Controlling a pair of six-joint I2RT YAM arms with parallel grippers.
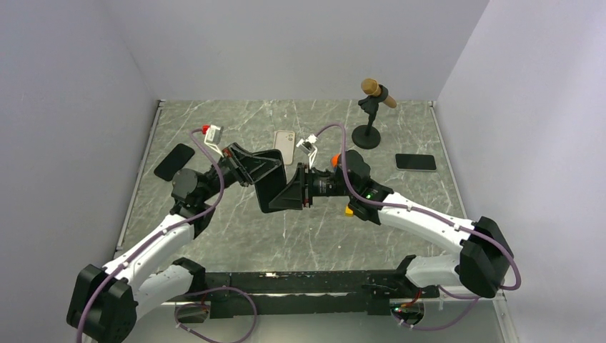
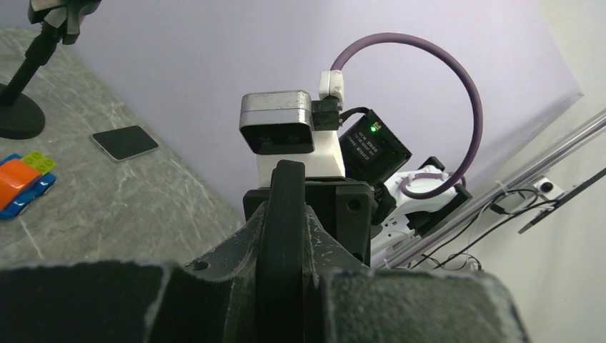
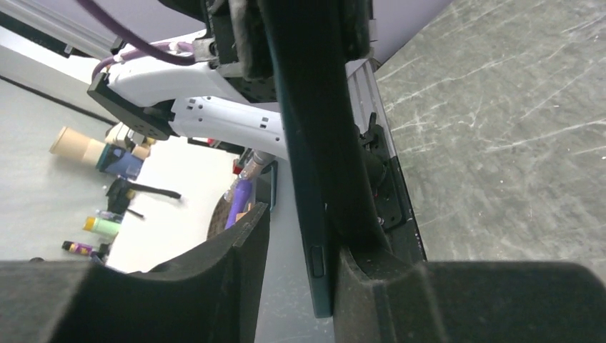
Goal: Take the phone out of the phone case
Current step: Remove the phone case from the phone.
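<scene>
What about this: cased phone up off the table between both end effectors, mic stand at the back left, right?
Not quite: the top external view shows the mic stand at the back right. The cased phone is up off the table, between the left end effector and the right end effector.

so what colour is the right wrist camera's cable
the cable is purple, best in left wrist view
</scene>
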